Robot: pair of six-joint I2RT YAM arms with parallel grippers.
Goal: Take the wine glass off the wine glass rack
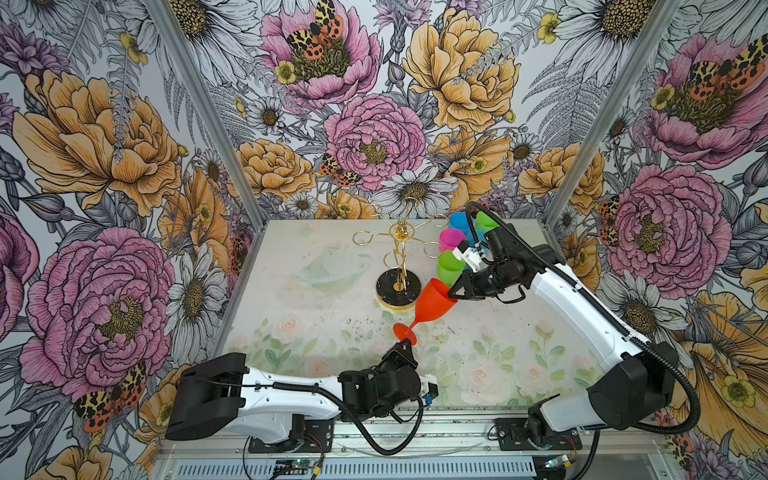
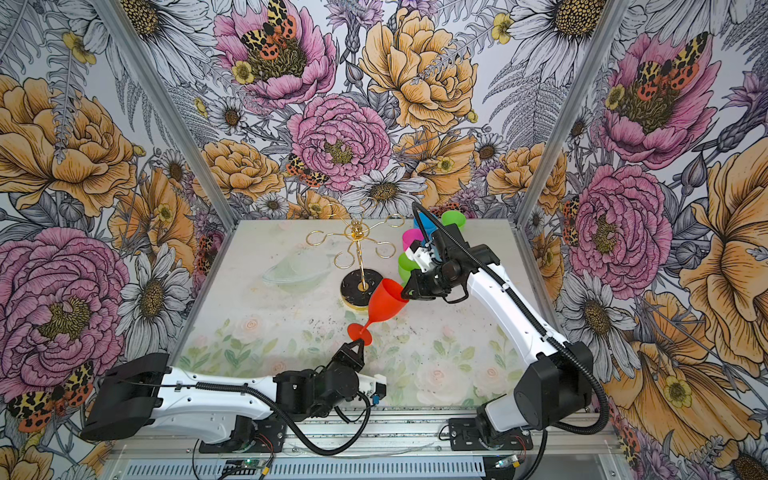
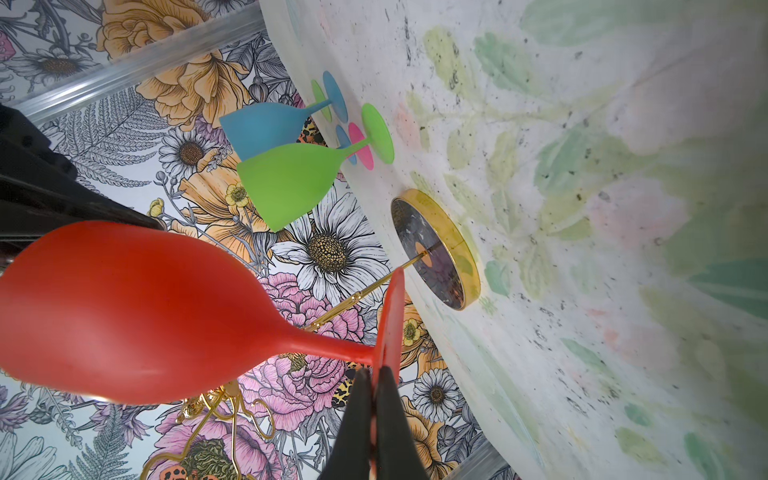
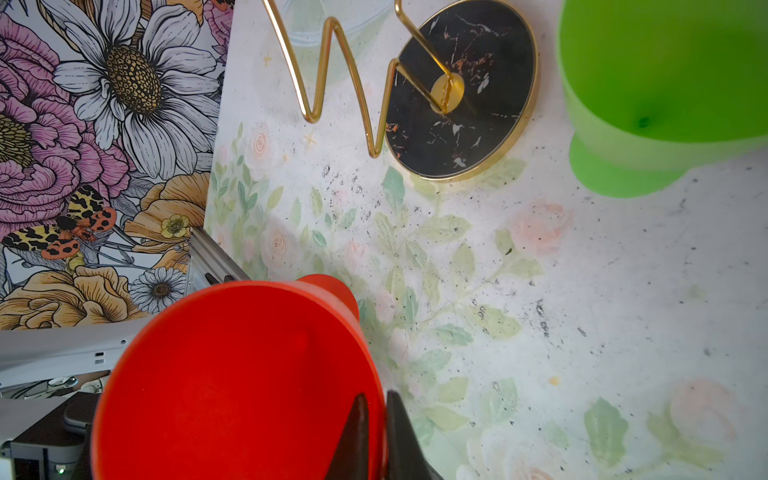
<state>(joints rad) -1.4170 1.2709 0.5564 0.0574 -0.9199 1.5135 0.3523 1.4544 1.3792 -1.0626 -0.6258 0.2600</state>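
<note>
Red wine glass point(image 1: 432, 305) is held tilted beside the wine glass rack point(image 1: 392, 289). Its foot is pinched by the left claw point(image 1: 406, 342), rim by the right claw point(image 1: 451, 294).

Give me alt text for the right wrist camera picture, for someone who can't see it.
The right tool pinches the rim of a red wine glass, seen into its open bowl. Beyond, on the floral table, stand the gold wine glass rack with its black base and a green wine glass.
</note>
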